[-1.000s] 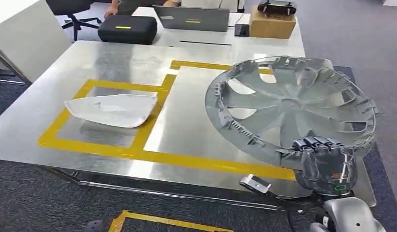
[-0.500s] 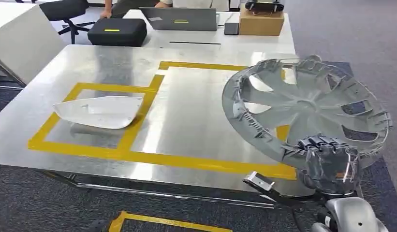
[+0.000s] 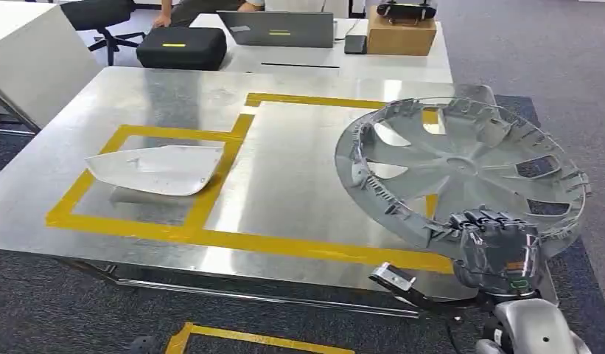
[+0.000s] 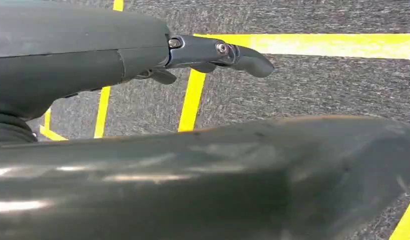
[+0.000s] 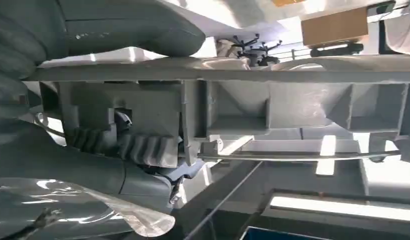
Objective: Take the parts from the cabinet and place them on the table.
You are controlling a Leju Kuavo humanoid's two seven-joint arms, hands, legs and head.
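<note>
A large grey wheel cover (image 3: 461, 166) hangs tilted over the right end of the metal table (image 3: 284, 184), its far rim above the right yellow-taped square. My right hand (image 3: 498, 247) grips its near rim just past the table's front edge. Seen from the right wrist, the fingers (image 5: 118, 145) wrap the ribbed rim of the cover (image 5: 292, 100). A white curved shell part (image 3: 158, 168) lies in the left yellow square. My left hand (image 4: 212, 52) hangs over the carpet with a finger stretched out, holding nothing.
Behind the table stands a desk with a black case (image 3: 181, 46), a laptop (image 3: 281, 28) and a cardboard box (image 3: 401, 33); a person sits there. A white surface (image 3: 26, 59) is at the far left. Yellow tape (image 3: 240, 339) marks the carpet.
The wheel cover has shifted to the right over the table and now lies a little flatter. My right hand keeps its hold on the rim. The camera has moved slightly.
</note>
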